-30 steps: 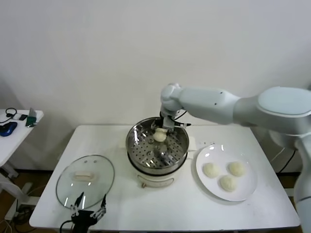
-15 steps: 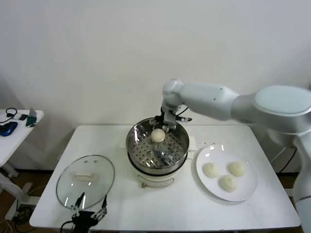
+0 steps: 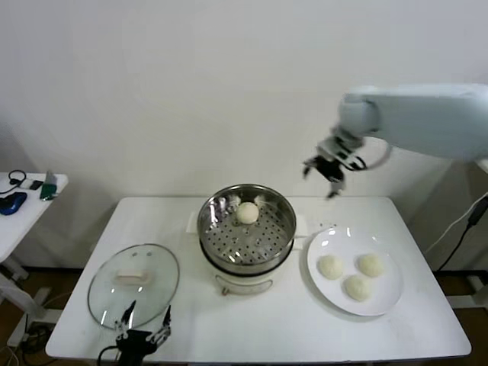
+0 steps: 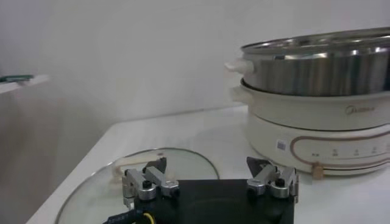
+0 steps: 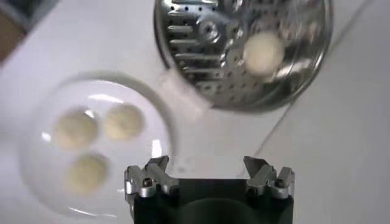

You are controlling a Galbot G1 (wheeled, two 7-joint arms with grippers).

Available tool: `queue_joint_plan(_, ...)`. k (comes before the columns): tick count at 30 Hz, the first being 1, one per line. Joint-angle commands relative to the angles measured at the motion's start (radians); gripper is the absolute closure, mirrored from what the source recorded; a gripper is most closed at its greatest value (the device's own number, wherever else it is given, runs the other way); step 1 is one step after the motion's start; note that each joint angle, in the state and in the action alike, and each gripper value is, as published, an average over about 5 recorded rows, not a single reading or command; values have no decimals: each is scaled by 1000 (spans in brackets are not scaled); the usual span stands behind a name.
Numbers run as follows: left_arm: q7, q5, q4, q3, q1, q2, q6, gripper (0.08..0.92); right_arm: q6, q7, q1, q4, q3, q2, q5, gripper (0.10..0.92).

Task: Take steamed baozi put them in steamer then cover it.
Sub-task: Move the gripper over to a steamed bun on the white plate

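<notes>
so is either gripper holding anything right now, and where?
Nothing held. Right gripper is open in the air above the table; left gripper is open and empty near the cover.

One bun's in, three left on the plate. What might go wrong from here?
1. The three buns lie close together on the plate, so the open right tool may nudge a neighbour while grasping.
2. The bun in the steamer sits near the far rim; later ones need the free tray.

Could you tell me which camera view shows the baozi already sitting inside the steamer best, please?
The right wrist view: it looks straight down on the baozi on the steamer tray. The head view shows it smaller by the far wall. The left wrist view shows the steamer's outside.
</notes>
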Motion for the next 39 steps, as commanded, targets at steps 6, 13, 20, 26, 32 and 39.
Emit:
queue_joint_plan(6, 0, 3, 4, -3, -5, -1, 1, 177, -396, 152, -337, 141, 154, -268, -5, 203)
queue_joint_plan(13, 1, 5, 5, -7, -2, -9, 2, 177, -386, 141, -557, -33, 326, -178, -75, 203)
queue_joint_plan(20, -1, 1, 10, -16, 6, -13, -3, 177, -377, 146, -668, -140, 417, -91, -101, 203)
queue_joint_plan(26, -3, -5, 16, -24, 7, -12, -6, 177, -377, 167, -717, -174, 465, -54, -105, 203)
queue_joint_plan(32, -2, -5, 12, -22, 6, -12, -5, 177, -385, 165, -724, -177, 464, -53, -130, 205)
queue_joint_plan(39, -3, -5, 11, -20, 6, -13, -5, 177, -379, 179, -724, -189, 491, -52, -128, 300)
